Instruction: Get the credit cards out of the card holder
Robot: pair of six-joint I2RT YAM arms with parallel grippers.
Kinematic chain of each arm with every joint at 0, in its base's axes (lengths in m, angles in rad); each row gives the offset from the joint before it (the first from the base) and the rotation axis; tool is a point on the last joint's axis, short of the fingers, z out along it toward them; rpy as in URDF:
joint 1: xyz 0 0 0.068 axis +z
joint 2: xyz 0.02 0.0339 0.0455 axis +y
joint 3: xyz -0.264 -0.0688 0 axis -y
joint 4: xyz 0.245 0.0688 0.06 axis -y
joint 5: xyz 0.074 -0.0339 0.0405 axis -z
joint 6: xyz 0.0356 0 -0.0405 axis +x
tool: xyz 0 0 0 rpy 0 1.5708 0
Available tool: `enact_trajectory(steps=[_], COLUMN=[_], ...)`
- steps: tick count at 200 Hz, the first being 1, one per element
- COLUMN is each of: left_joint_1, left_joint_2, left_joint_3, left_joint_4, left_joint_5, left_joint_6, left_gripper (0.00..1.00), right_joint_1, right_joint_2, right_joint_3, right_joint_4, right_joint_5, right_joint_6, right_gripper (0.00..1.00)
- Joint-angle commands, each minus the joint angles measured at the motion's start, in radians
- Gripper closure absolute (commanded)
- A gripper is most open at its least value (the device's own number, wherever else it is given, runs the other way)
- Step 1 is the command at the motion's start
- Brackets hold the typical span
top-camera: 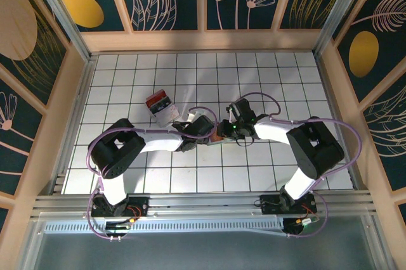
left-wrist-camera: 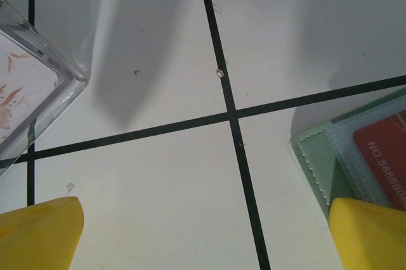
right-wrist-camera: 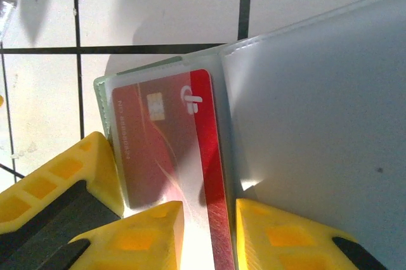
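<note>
The card holder (right-wrist-camera: 304, 92) lies open on the tiles, its grey right panel tilted up. A red credit card (right-wrist-camera: 165, 137) sits in the frosted pocket of the left panel, with its right strip showing bare. My right gripper (right-wrist-camera: 209, 219) is over that strip, jaws a narrow gap apart with one tip on each side; nothing is pinched between them. My left gripper (left-wrist-camera: 203, 238) is wide open over bare tile. Its right finger (left-wrist-camera: 371, 232) rests at the corner of the holder (left-wrist-camera: 323, 156), where the card (left-wrist-camera: 384, 156) shows. From above, both grippers (top-camera: 193, 135) (top-camera: 221, 132) meet at mid-table.
A clear box (top-camera: 160, 106) with red-and-white contents stands just left of and behind the grippers; its corner (left-wrist-camera: 38, 86) shows in the left wrist view. The white tiled table (top-camera: 254, 80) is walled by wooden panels on three sides.
</note>
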Motion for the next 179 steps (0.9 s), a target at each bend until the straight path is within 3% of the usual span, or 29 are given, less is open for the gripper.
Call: enact_trajectory(steps=[1, 60, 179], left_joint_1=[-0.002, -0.002, -0.002], left_joint_2=[0.027, 0.033, 0.035], left_joint_3=[0.015, 0.015, 0.015], left_joint_4=[-0.042, -0.058, -0.08], left_joint_5=[-0.01, -0.01, -0.012], left_joint_6=[-0.003, 0.0, -0.003], left_gripper=[0.01, 0.01, 0.01], right_joint_1=[-0.006, -0.023, -0.095], right_joint_2=[0.004, -0.057, -0.058], right_joint_3=[-0.025, -0.069, -0.107], right_joint_4=[0.055, 0.161, 0.222], right_joint_5=[-0.087, -0.216, -0.263], right_joint_6=[0.022, 0.068, 0.104], right_gripper=[0.73, 0.77, 0.9])
